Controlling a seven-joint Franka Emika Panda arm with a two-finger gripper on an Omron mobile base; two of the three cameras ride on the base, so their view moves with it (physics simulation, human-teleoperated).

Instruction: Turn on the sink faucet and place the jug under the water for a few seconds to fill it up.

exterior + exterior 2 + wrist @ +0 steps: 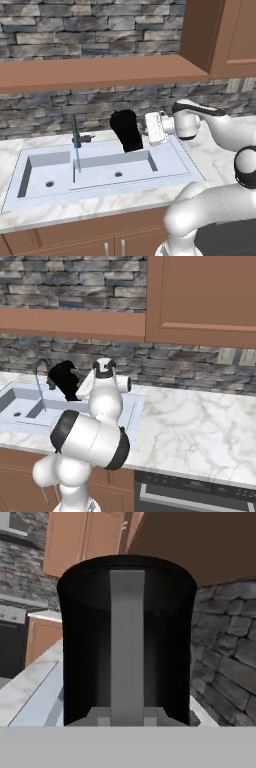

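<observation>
The black jug (127, 131) hangs tilted over the back right corner of the pale double-basin sink (175, 160), its bottom near the right basin's rim. My gripper (143, 132) reaches in from the right and is shut on the jug's side. In the hand view the jug (85, 647) is close up and upright, with a grey strip down its middle. The dark gooseneck faucet (75, 131) stands behind the divider between the basins. A thin blue stream of water (78, 162) falls from it. The jug is well to the right of the stream, apart from it.
A brown shelf (100, 72) juts out above the faucet against the stone wall. Wooden cabinets (200, 296) hang at the upper right. Marble counter (200, 421) spreads right of the sink, with an oven front (200, 491) below it.
</observation>
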